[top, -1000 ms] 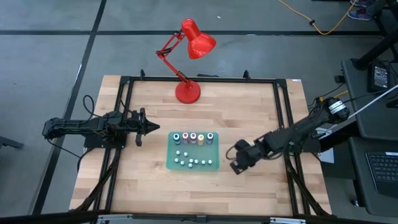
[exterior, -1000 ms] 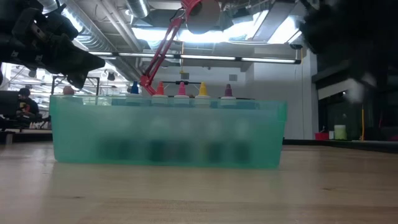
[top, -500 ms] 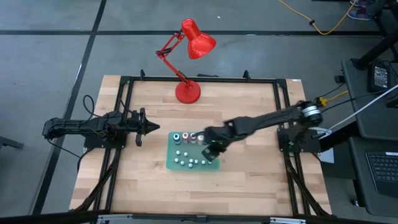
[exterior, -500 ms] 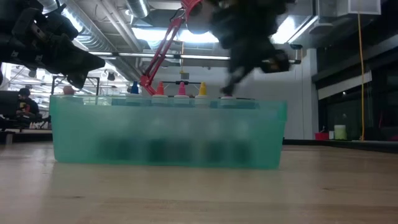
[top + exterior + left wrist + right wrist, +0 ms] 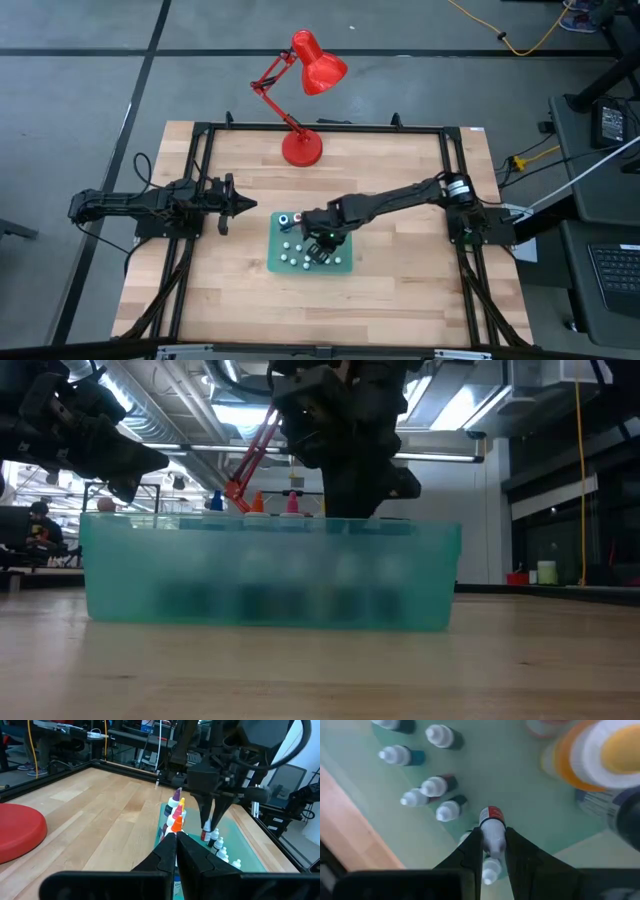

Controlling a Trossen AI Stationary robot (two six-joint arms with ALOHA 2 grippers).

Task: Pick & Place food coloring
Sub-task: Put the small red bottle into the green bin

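Right hand (image 5: 492, 851): reaches from the table's right side over the green tray; fingers (image 5: 470, 854) pinched on one small bottle, one on each side of its pale cap.
Held bottle (image 5: 492, 820): small dropper bottle of food coloring with a red band on its body and a pale cap, gripped at the cap end, above the tray floor.
Right hand, other views: in the high view it hangs over the middle of the tray (image 5: 322, 238); in the left wrist view it points down at the row of small bottles (image 5: 212, 822).
Small bottles (image 5: 436, 786): several more pale-capped dropper bottles stand loosely grouped in the tray, near the held one and apart from it.
Larger bottles (image 5: 176, 812): a row with orange, pink and purple tips stands along the tray's far side; a yellow-orange one (image 5: 600, 755) shows close beside the right hand.
Tray (image 5: 275, 262): translucent green, rectangular, at the table's centre; in the low view its front wall (image 5: 200, 580) hides the bottles' lower parts.
Left hand (image 5: 240, 204): clenched shut with nothing in it, hovering left of the tray, tips pointing toward it.
Table (image 5: 400, 300): pale wood, framed by black rails.
Lamp (image 5: 303, 148): red desk lamp, its round base at the table's far edge.
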